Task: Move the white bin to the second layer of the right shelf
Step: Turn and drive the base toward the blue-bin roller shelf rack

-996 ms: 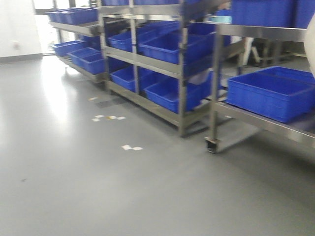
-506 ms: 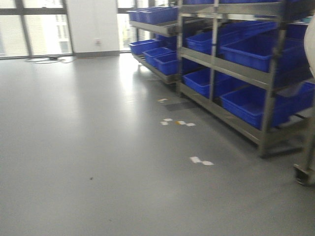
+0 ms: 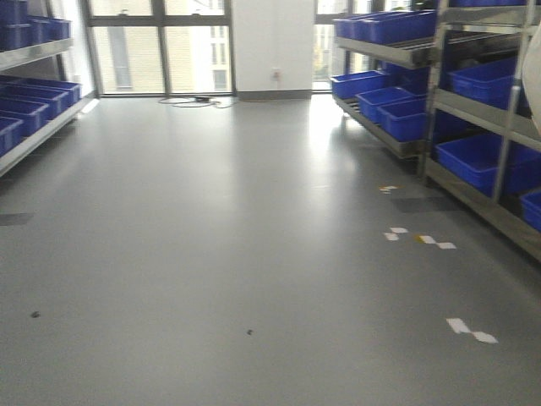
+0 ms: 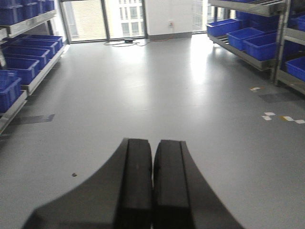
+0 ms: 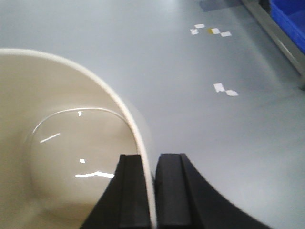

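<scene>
Right gripper: two black fingers closed on the rim of the white bin, one finger inside the wall and one outside, so the bin hangs from this arm above bare floor. Left gripper: its fingers are pressed together with nothing between them, pointing down the aisle. A glossy grey floor fills most of every view and spreads out from the foot of the right-hand rack, a steel frame with several tiers. A second rack stands across the aisle from the right-hand rack, well apart from it. Tall windows close off the room beyond the right-hand rack's far end. Blue crates sit on the tiers of the right-hand rack that are in view. In the right wrist view the bin is well apart from the right-hand rack, which shows only at the top right edge, and small white tape marks lie on the floor between the two. Judging by this, the pick-up is done and the bin is in transit. Bringing it up to the rack, raising it to the right shelf second layer, setting it down and letting go all appear to remain. Which tier is meant cannot be told from these views.
</scene>
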Robot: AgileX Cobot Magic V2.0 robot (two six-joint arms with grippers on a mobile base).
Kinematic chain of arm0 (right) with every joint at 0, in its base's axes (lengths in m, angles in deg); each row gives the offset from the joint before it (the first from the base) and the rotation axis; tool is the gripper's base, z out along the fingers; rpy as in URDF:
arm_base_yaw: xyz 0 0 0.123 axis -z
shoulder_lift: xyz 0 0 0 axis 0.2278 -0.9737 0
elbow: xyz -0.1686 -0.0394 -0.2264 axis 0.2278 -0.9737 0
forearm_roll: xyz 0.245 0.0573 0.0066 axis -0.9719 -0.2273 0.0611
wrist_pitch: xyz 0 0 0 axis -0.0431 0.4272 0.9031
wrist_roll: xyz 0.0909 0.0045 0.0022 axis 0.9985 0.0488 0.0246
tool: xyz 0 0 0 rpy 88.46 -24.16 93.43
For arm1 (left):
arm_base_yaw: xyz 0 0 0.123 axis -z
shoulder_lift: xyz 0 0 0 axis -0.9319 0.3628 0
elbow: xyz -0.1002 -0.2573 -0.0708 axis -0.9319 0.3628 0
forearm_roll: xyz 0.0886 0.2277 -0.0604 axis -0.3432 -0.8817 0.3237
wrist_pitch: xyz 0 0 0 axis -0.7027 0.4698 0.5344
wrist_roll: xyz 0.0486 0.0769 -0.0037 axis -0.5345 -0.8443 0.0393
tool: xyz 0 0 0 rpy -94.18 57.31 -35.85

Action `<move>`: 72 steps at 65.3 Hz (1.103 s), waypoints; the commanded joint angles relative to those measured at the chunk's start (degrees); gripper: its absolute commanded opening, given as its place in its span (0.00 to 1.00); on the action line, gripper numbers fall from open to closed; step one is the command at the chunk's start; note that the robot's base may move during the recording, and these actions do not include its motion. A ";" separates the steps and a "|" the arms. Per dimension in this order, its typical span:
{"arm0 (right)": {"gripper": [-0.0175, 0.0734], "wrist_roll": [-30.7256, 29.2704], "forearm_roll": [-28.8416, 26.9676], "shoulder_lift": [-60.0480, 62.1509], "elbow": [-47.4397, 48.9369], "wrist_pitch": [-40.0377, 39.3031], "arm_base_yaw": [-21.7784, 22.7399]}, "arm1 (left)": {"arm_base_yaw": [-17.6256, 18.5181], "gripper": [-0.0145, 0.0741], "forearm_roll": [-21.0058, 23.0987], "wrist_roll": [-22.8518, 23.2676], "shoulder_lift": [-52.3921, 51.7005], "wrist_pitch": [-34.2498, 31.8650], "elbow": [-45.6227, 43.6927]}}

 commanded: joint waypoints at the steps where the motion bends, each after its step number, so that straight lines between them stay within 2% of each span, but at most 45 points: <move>1: 0.25 -0.12 0.12 0.00 1.61 -5.29 0.29 | 0.22 0.26 0.00 0.30 -0.92 -4.77 2.11; 72: 0.25 -0.12 0.12 0.00 1.61 -5.29 0.29 | 0.22 0.26 0.00 0.30 -0.92 -4.77 2.11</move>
